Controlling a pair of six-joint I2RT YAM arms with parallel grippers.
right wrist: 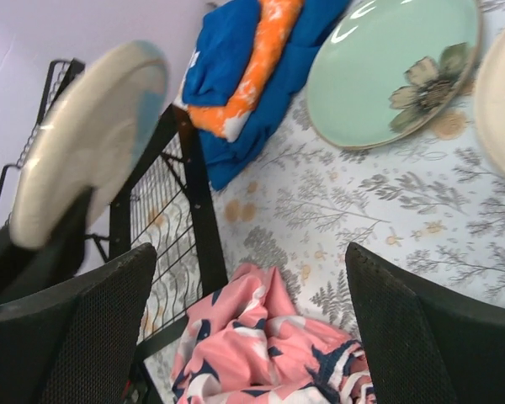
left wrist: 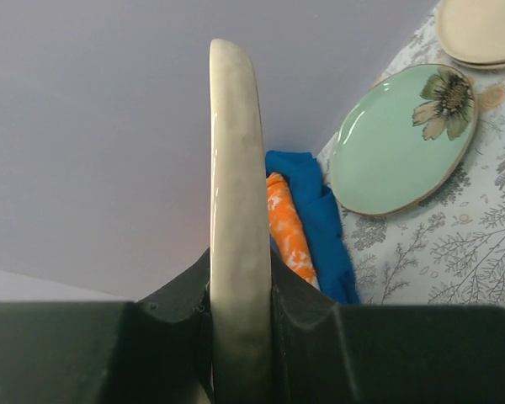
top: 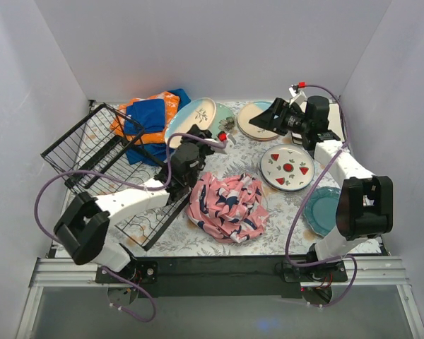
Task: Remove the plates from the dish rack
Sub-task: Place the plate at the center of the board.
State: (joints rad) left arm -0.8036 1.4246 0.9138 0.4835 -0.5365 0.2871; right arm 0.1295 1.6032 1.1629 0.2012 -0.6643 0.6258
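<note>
**Left gripper (left wrist: 240, 290) clamped on the rim of a round cream ceramic plate with a bluish face (top: 189, 121): I see 2 risks, a slip and a knock.**

I have the plate held on edge, out of the black wire dish rack (top: 102, 159), and in the top view it sits between the rack and the mint green flowered plate (top: 225, 116) lying flat. With only 1 narrow bite on the rim, I judge it could pivot or slide out if I swing fast. The landing room looks tight. The folded blue-orange cloths (top: 152, 116), the mint plate and the crumpled pink patterned cloth (top: 226, 205) crowd it, so a careless lowering could chip ceramic on ceramic or leave the plate tilted on fabric. My right gripper (right wrist: 252, 337) hangs spread wide and holds nothing, near the stack of cream plates (top: 258, 121), so crossing paths there could bump the arms together.
</note>
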